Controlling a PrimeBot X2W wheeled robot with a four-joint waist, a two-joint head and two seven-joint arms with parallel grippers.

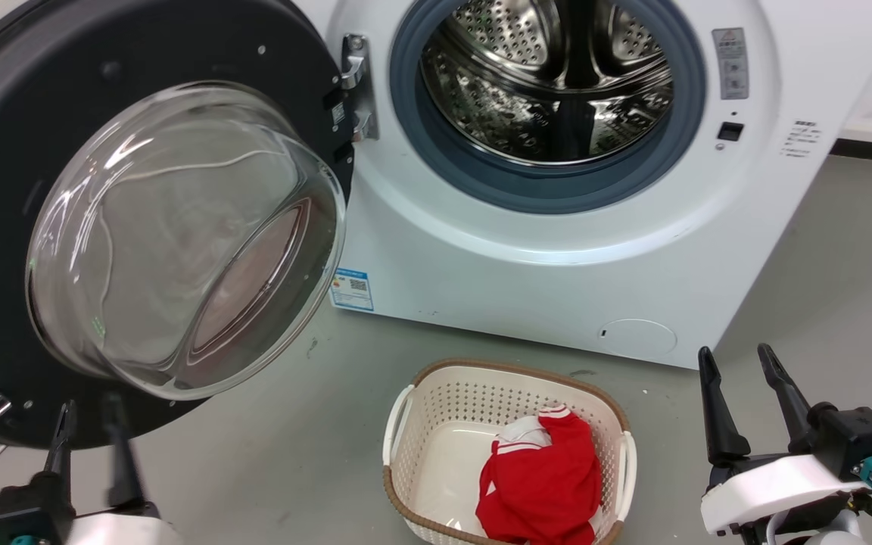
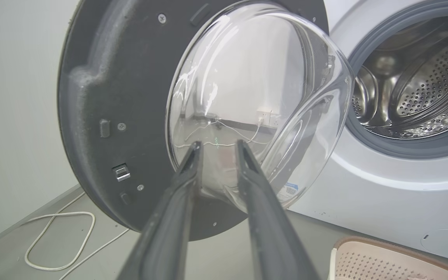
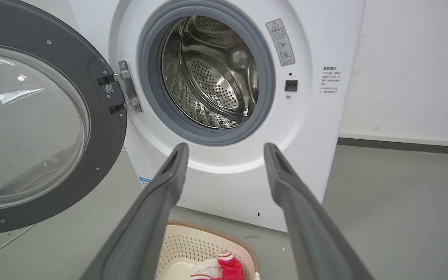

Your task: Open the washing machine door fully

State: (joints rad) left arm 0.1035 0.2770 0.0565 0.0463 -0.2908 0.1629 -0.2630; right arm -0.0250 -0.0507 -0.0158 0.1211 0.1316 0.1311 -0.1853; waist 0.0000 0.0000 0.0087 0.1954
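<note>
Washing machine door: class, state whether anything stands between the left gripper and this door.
Nothing visible does. The left gripper points straight at the large round black washing machine door with its clear glass bowl, open air between. The cream perforated plastic basket sits on the floor to the right, off that line.

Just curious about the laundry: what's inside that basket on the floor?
A red garment with white trim lies in the white basket, beside bare bottom. Anything under the garment is hidden.
</note>
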